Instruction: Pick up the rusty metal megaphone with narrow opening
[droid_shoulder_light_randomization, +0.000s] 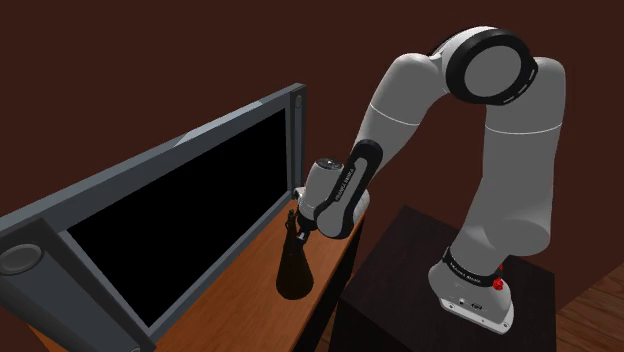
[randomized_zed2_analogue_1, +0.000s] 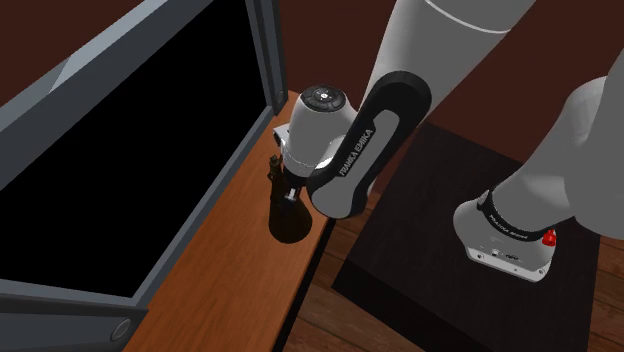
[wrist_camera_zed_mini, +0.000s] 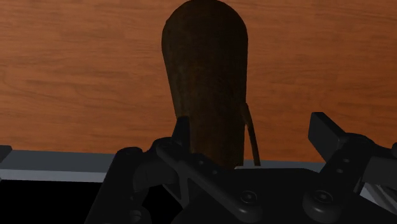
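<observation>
The megaphone (droid_shoulder_light_randomization: 293, 272) is a dark rusty-brown cone that stands on its wide end on the wooden tabletop (droid_shoulder_light_randomization: 230, 310), close to the table's edge. My black gripper (droid_shoulder_light_randomization: 298, 232) hangs right over its narrow top end. In the wrist view the megaphone (wrist_camera_zed_mini: 203, 76) lies between the fingers of the gripper (wrist_camera_zed_mini: 251, 133), which is open. One finger (wrist_camera_zed_mini: 181, 137) sits against the cone's side, while the other finger (wrist_camera_zed_mini: 324, 130) stands well off it. A thin handle (wrist_camera_zed_mini: 252, 137) runs along the cone. In the second exterior view the gripper (randomized_zed2_analogue_1: 278, 172) comes down onto the megaphone (randomized_zed2_analogue_1: 288, 222).
A large flat screen (droid_shoulder_light_randomization: 170, 215) in a grey frame stands along the table just behind the megaphone, a hand's width from the gripper. The dark stand box (droid_shoulder_light_randomization: 400, 290) stands apart from the table's near edge. Wooden floor (randomized_zed2_analogue_1: 400, 330) lies below.
</observation>
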